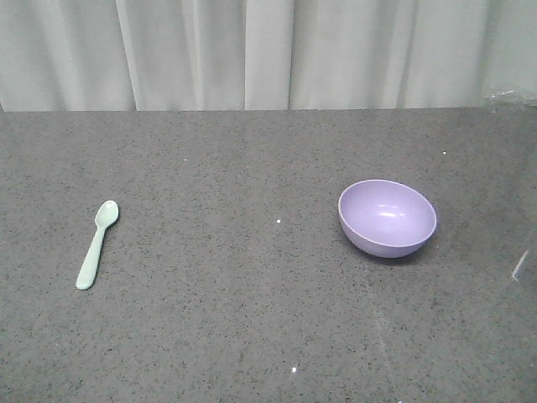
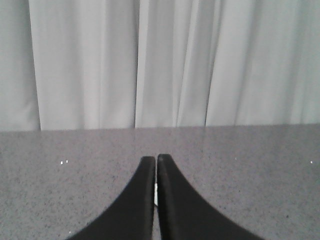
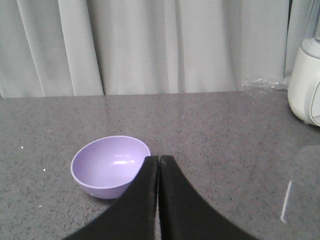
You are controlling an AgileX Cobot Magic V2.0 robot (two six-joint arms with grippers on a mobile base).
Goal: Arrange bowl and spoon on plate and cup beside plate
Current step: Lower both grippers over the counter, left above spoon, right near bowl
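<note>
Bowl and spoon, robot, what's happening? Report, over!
Left gripper shut, empty. Right gripper shut, empty, bowl just ahead. Bowl and spoon far apart on table, untouched. Plate, cup not in view; nothing blocking.

bowl [image 3: 107,165]: rim partly behind right tool [image 3: 158,158] | white appliance [image 3: 306,85]: cropped right

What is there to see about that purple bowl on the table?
The bowl is round, smooth and lavender-purple, and looks like plastic. It has a thin rim and a soft glint of light inside. It is empty and rests open side up on the dark speckled table, on the right of the front view, far from the spoon on the left. Nothing but the table touches it.
</note>
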